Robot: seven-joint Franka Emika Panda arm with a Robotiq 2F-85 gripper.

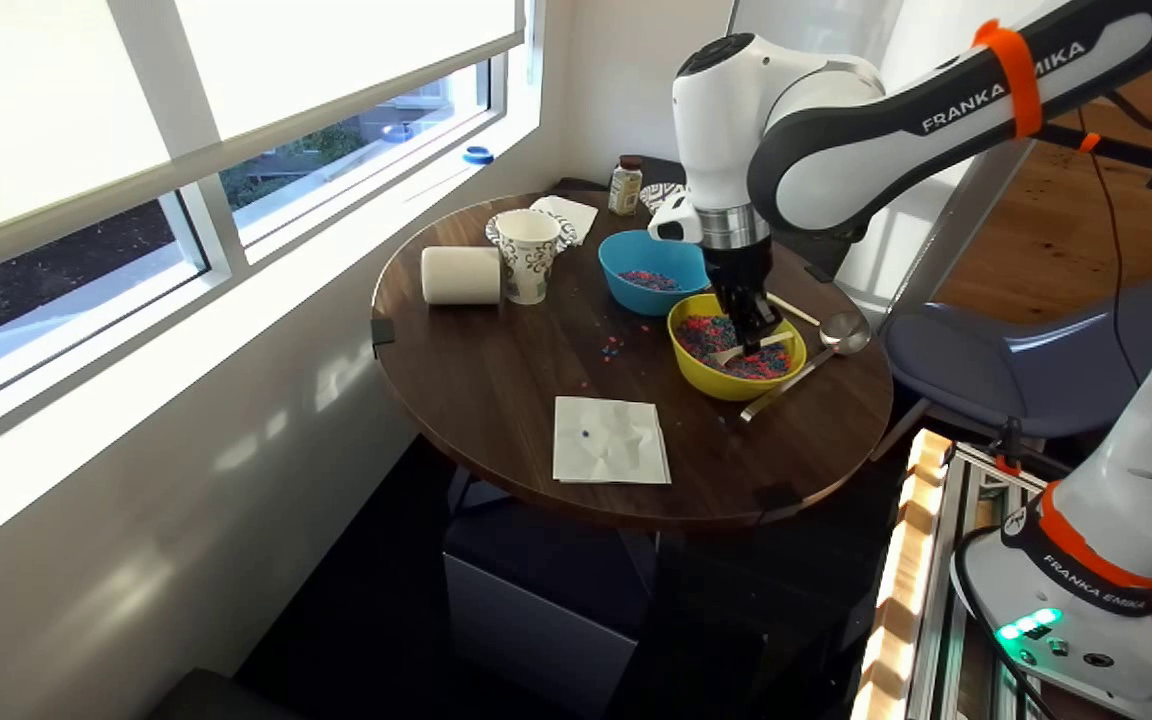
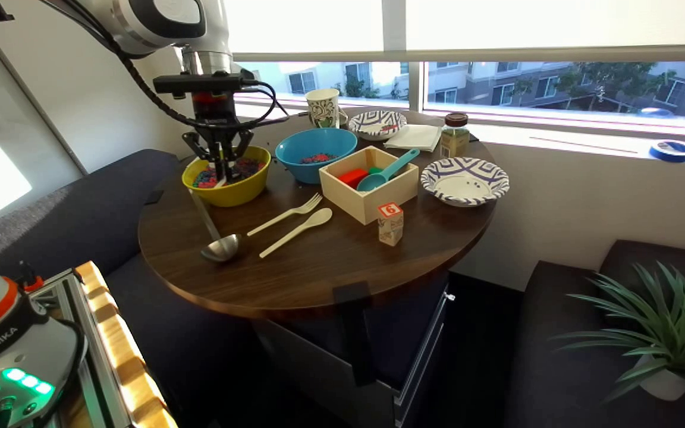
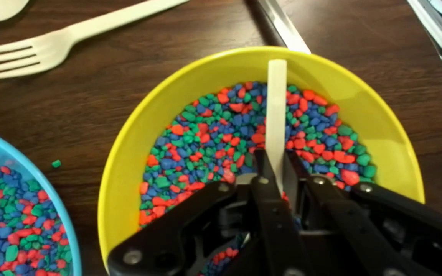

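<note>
The pale utensil (image 3: 276, 107) was found pinched within the tool (image 3: 277, 161), one end projecting beyond the grip. Coloured pebbles (image 3: 209, 145) in a yellow bowl (image 3: 390, 153) were noted beneath the tool; a blue bowl (image 2: 301, 169), near it.

In an exterior view the round table (image 1: 476, 360) is looked down on from well back, window blind (image 1: 36, 110) set at upper left. In an exterior view the window blind is faced nearly square-on, a potted plant (image 2: 663, 348) caught at lower right. The round table and robot base (image 1: 1106, 630) are shared by both exterior views. Wrist view: yellow bowl (image 3: 382, 138) looked into from close above, gripper (image 3: 276, 163) framed at bottom, blue bowl (image 3: 6, 155) cut at left.
</note>
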